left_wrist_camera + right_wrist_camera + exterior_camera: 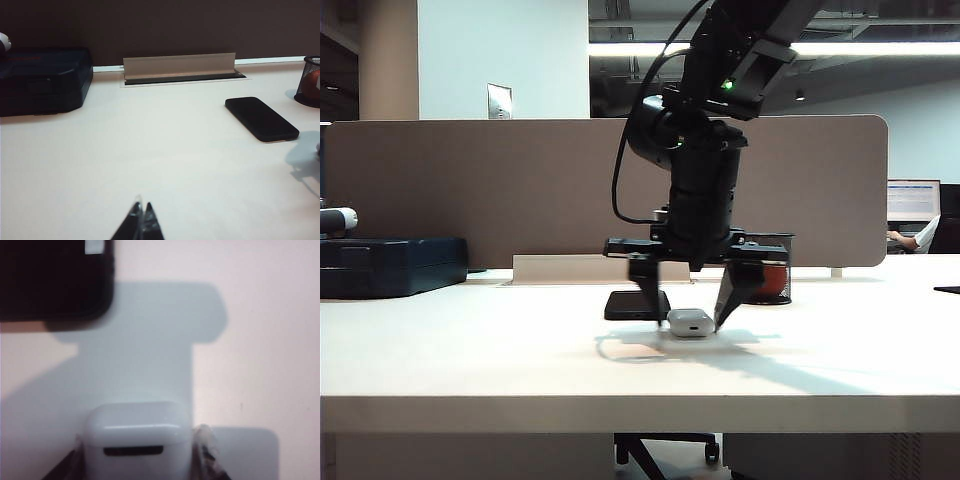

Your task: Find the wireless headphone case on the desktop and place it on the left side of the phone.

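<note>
The white table (470, 360) carries a black phone (636, 304), a white earbud case (690, 322), a dark toolbox (390, 266) and a mesh cup (770, 270).

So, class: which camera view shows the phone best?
The left wrist view: the whole phone lies unobstructed on the desktop. The exterior view shows it edge-on behind the right end effector; the right wrist view catches one corner.

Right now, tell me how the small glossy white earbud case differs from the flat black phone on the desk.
The small glossy white rounded earbud case is a chunky pebble; the flat black rectangular phone is a thin, wider slab. The case sits between the right gripper's fingers, while the phone lies untouched just beyond it. The left gripper is far from both. Both rest on the white desk.
</note>
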Motion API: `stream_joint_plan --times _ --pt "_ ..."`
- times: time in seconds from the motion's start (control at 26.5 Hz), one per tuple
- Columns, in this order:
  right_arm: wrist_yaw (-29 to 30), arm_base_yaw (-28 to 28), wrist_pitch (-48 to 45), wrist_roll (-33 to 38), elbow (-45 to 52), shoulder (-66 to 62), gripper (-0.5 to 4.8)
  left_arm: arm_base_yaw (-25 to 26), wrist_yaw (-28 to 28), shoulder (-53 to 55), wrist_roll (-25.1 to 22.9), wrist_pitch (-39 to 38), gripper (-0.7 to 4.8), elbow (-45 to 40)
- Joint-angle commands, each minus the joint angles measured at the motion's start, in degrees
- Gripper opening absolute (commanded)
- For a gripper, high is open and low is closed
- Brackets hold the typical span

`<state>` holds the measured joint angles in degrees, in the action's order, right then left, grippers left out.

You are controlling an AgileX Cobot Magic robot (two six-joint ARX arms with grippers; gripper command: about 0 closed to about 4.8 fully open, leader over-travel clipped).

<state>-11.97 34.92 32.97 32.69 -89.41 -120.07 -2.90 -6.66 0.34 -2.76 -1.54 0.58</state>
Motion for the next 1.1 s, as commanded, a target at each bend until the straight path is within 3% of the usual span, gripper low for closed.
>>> stream_joint_plan --times 0.04,0.19,0.26,0.42,1.1 --pt "0.1 0.1 0.4 0.3 0.0 0.0 2.57 0.1 -0.2 0.0 0.2 0.4 -0.05 0.1" --pt "0.0 0.1 0.4 0.3 0.0 0.0 2.5 0.1 -0.2 0.0 0.2 0.4 -0.05 0.1" --pt "0.0 0.1 0.4 0.3 0.0 0.0 2.14 0.1 -0.2 0.0 0.2 0.4 -0.05 0.1" --pt "-0.1 0.1 0.5 0.1 0.0 0.0 1.98 0.1 -0.2 0.0 0.2 0.4 -0.05 0.1" --pt "2.3 0.2 2.0 -1.5 -0.5 0.5 1.97 0.1 -0.2 0.0 0.2 0.4 -0.05 0.1"
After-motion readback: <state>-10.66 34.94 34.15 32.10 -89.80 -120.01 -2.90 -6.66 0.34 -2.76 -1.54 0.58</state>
